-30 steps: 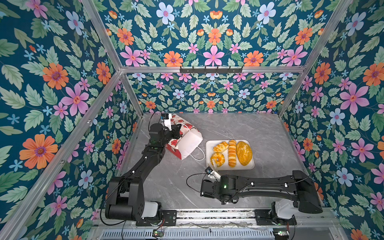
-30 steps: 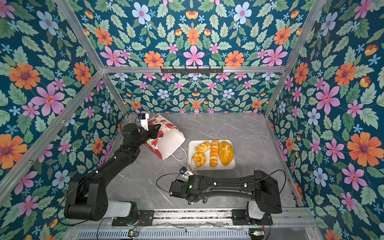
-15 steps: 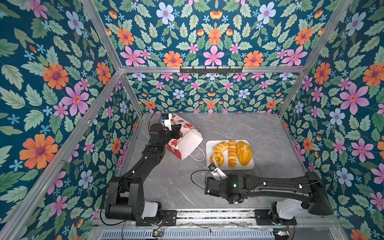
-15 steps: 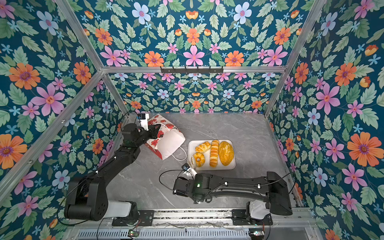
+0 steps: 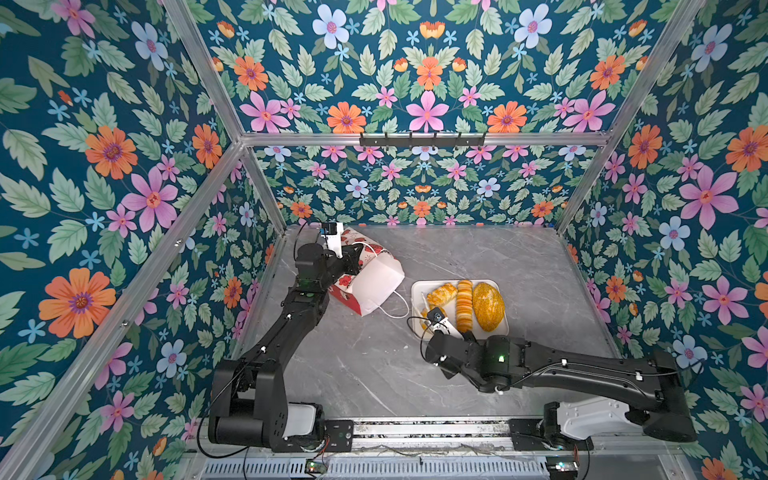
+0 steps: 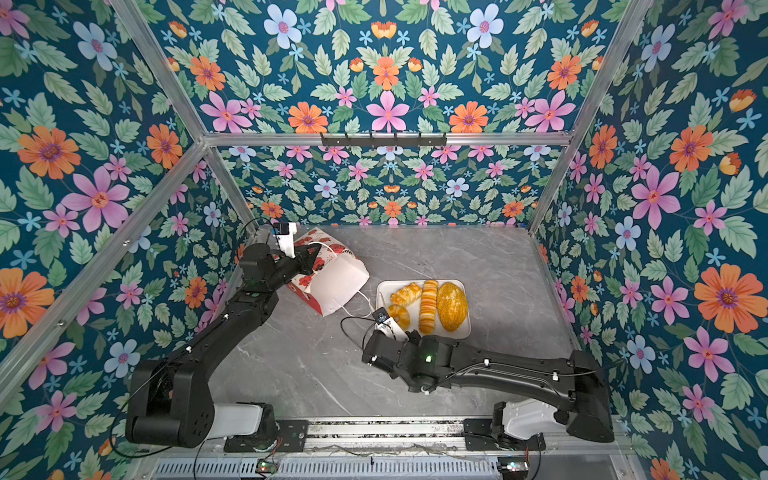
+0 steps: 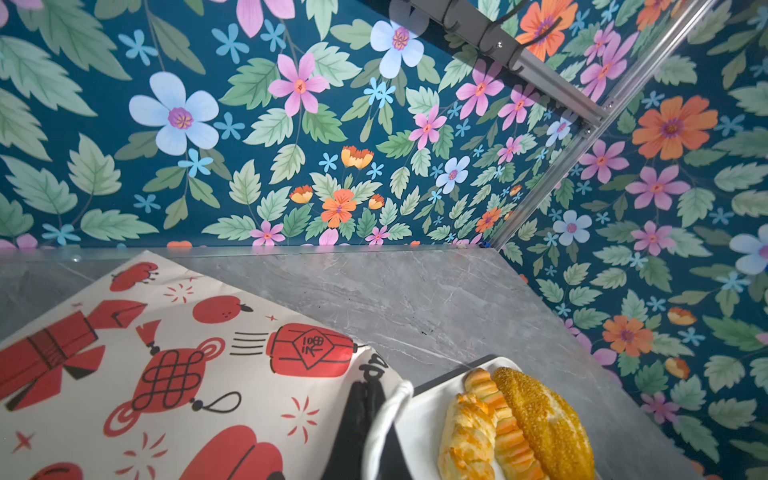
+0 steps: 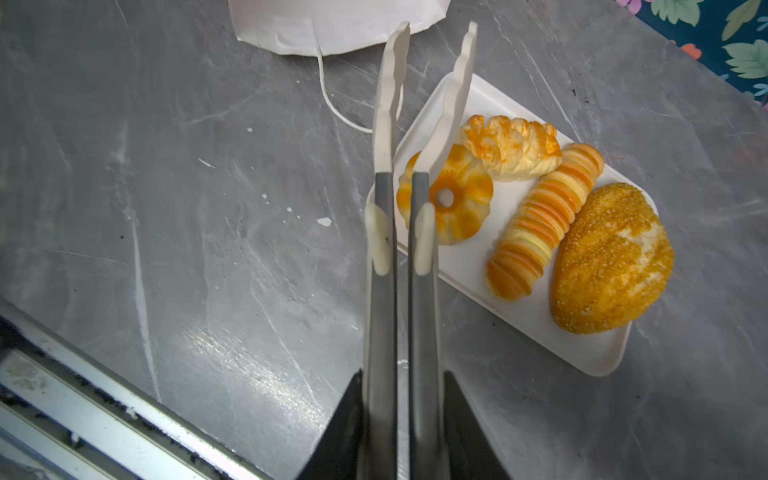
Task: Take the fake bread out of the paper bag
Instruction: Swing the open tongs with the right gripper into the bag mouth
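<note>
**Four toy breads on a tray beside a tipped paper bag**

A grey marble-patterned bench (image 5: pixel 374 365) sat between flower-papered walls. Toward its left rear, a paper bag (image 5: pixel 376 282) lay on its side. It was printed red and white outside and plain white inside, with its mouth facing a white tray (image 5: pixel 418 291) just beside it. On the tray, side by side, lay an oval seeded loaf (image 5: pixel 488 306), a long ridged loaf (image 5: pixel 464 305), a flaky pastry (image 5: pixel 441 293) and a glossy ring bun (image 8: pixel 465 208). Grey tongs (image 8: pixel 422 291) with white tips reached over the ring bun and the tray's corner, tips slightly apart. The right fingers (image 8: pixel 461 424) were clenched on the tongs' handles. The left fingers (image 7: pixel 357 424) were clenched on the bag's upper wall near its mouth, beside a white cord handle (image 7: pixel 388 407).
</note>
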`<state>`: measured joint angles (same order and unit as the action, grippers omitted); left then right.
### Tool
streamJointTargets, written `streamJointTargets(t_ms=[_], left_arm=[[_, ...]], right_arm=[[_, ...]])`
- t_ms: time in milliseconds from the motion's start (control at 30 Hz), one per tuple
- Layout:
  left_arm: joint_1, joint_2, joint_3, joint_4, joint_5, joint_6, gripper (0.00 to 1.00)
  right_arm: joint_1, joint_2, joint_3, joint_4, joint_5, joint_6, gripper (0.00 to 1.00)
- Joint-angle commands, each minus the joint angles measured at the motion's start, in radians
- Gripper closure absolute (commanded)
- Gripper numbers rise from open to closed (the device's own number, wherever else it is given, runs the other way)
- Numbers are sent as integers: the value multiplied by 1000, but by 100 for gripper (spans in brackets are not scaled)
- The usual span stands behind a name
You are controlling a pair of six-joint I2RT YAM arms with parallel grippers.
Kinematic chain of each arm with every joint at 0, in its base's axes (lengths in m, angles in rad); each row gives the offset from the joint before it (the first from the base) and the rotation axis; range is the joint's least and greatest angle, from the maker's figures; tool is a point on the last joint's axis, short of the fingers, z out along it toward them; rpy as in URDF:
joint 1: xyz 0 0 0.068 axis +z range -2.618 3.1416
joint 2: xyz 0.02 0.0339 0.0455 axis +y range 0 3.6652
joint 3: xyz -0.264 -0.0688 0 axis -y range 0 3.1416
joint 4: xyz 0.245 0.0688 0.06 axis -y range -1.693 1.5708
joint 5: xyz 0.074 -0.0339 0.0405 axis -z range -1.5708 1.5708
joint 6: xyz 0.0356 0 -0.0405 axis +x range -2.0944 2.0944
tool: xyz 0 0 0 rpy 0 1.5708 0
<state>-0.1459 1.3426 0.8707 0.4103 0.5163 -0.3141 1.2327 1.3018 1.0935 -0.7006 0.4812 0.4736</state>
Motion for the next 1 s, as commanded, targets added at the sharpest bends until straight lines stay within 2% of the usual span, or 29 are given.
streamJointTargets(t_ms=[0,167,267,400,533,700,967], left_arm=[[2,-23,7,-24,46,29,100],[3,-56,22,-98,64,50,100],[2,-73,35,-141,64,59,100],[0,-86,66,-237,73,91,100],[0,-105,76,-299,101,111,100],[-2,-111,107,-342,104,113,100],[-35,-87,143,-374,82,119,100]], right_arm=[[-67,-15,-30,273,-181,-128,73],[-108,98,-13,414,-299,-218,73],[-147,185,-13,544,-403,-212,74],[-170,284,19,656,-438,-219,74],[-225,387,59,756,-531,-189,75],[-267,502,131,793,-595,-146,74],[-294,614,218,821,-628,-66,73]])
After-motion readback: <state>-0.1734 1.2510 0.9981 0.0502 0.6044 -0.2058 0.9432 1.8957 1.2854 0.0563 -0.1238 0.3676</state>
